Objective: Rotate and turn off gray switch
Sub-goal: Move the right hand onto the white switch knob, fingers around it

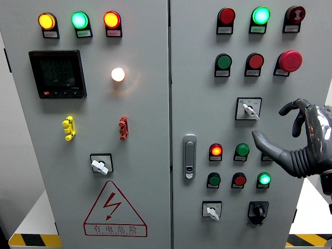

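Right hand (303,140), fingers spread and holding nothing, hovers right of the gray switch (249,109) on the gray cabinet door (197,78).

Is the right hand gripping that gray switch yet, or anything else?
Nothing is held. The right hand hangs open in front of the panel, fingers spread, right of the gray switch and not touching it.

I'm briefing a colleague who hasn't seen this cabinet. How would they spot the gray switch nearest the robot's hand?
On the right door, look below the row of green, red and mushroom buttons. The gray switch sits alone there, left of the right hand. Unlike the lower switches, it has a larger square plate behind its knob.
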